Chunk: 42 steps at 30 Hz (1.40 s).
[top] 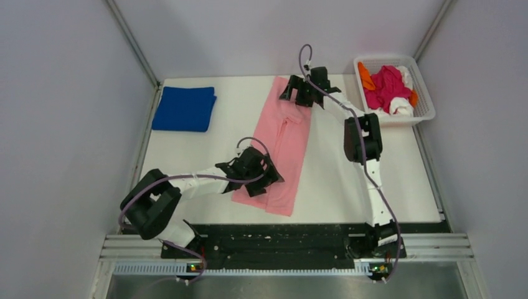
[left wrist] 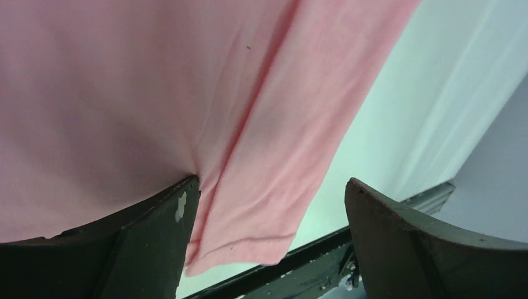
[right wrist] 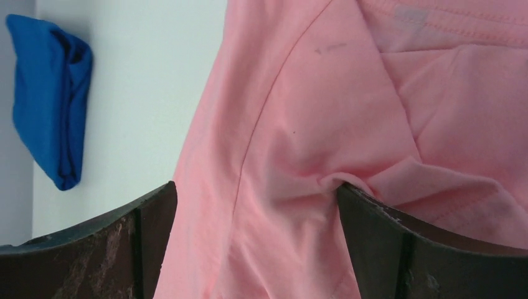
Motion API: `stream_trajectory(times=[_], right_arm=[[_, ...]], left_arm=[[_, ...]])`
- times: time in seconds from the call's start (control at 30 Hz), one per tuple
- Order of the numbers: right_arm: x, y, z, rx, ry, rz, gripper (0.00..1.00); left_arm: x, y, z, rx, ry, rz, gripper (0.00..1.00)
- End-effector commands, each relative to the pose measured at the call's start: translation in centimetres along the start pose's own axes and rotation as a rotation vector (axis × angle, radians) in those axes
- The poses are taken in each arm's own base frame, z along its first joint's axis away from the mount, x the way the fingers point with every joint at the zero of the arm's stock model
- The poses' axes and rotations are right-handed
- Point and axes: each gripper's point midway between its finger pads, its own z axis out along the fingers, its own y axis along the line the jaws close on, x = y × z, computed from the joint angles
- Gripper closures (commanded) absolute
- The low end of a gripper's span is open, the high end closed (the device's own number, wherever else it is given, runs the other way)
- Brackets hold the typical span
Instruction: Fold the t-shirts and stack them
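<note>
Here, soft pink t-shirt (top: 289,140), a long narrow folded strip, under both arms' wide-open jaws.

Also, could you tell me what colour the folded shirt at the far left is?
The folded shirt is royal blue, clearest in the top external view.

white table (top: 333,177) carries pink shirt (top: 289,143), folded blue shirt (top: 184,109), white basket (top: 426,99).

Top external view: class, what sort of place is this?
Probably a robot test cell: walls enclose a white table, with left arm and right arm bolted at its edge, over a pink t-shirt.
</note>
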Motion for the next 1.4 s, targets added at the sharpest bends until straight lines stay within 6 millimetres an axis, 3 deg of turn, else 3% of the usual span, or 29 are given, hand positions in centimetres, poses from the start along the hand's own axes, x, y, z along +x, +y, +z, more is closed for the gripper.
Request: stream_trajectory(times=[0.0, 0.1, 0.23, 0.33, 0.43, 0.5, 0.6, 0.63, 0.7, 0.87, 0.97, 1.03, 1.17, 1.23, 1.3, 1.37], right_arm=[[5.6, 2.8, 5.5, -0.11, 0.173, 0.04, 0.01], [4.8, 4.2, 7.2, -0.151, 0.126, 0.015, 0.01], [0.1, 6.8, 5.3, -0.18, -0.001, -0.062, 0.01], [-4.7, 10.1, 1.0, -0.182, -0.103, -0.154, 0.01], [-7.7, 12.9, -4.4, -0.17, -0.178, -0.242, 0.01], [-9.0, 13.2, -7.7, -0.104, -0.232, -0.265, 0.01], [-9.1, 13.0, -12.6, -0.009, -0.276, -0.284, 0.01], [-8.2, 12.2, -14.1, 0.031, -0.271, -0.277, 0.01], [-4.3, 10.2, -17.3, 0.105, -0.234, -0.226, 0.01], [7.7, 4.6, -23.6, 0.224, -0.167, -0.055, 0.01], [13.8, 2.5, -26.5, 0.235, -0.145, 0.014, 0.01], [16.2, 1.9, -27.8, 0.248, -0.118, 0.05, 0.01], [20.7, 2.3, -29.5, 0.204, -0.047, 0.068, 0.02], [22.3, 3.6, -29.6, 0.143, -0.006, 0.04, 0.02], [23.3, 6.9, -29.1, 0.029, 0.021, -0.014, 0.02], [24.2, 11.5, -28.2, -0.12, 0.038, -0.063, 0.01]], left_arm=[[2.9, -1.7, 2.8, 0.023, 0.101, 0.008, 0.08], [4.1, -3.3, 3.5, 0.027, 0.145, 0.057, 0.08], [4.2, -5.4, 2.7, 0.05, 0.12, 0.142, 0.08], [3.2, -7.3, 1.2, 0.083, 0.066, 0.204, 0.07], [2.0, -8.8, -0.7, 0.113, 0.016, 0.265, 0.07], [1.6, -9.1, -2.1, 0.131, -0.012, 0.305, 0.07], [0.9, -7.1, -4.1, 0.084, -0.061, 0.343, 0.07], [0.7, -5.8, -4.6, 0.052, -0.077, 0.354, 0.07], [0.1, -3.0, -6.2, -0.018, -0.117, 0.367, 0.07], [0.0, 3.9, -8.6, -0.165, -0.159, 0.371, 0.06], [1.5, 3.6, -9.0, -0.063, -0.111, 0.393, 0.06], [2.4, 2.7, -8.6, 0.02, -0.08, 0.398, 0.06], [2.2, 3.7, -8.0, -0.031, -0.092, 0.344, 0.06], [1.5, 4.6, -8.0, -0.088, -0.125, 0.319, 0.06], [1.1, 4.9, -8.1, -0.106, -0.149, 0.295, 0.06], [0.6, 5.6, -8.5, -0.136, -0.176, 0.264, 0.04]])
